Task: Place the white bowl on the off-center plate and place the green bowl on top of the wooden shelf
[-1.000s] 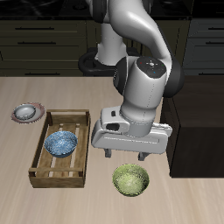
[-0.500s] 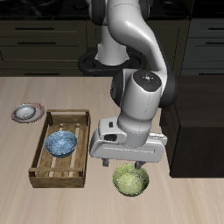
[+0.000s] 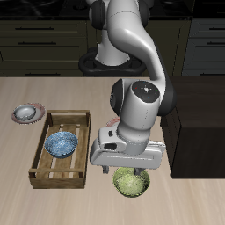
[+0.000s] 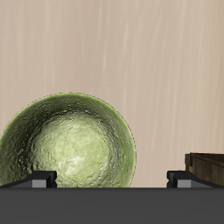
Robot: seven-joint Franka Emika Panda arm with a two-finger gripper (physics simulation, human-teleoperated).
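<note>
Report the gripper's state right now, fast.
Gripper: open, holding nothing, fingers spread above the green bowl.

Even, soft light falls on my bench (image 3: 26, 198); shadows are faint. My arm's shell shows mild sheen. Both renders look sharp, small and slightly pixelated; no blur or edge distortion.

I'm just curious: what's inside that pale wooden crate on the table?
The wooden crate holds one blue patterned bowl on its slatted floor. Nothing else shows inside it; its near wall hides a thin strip of the floor.
</note>
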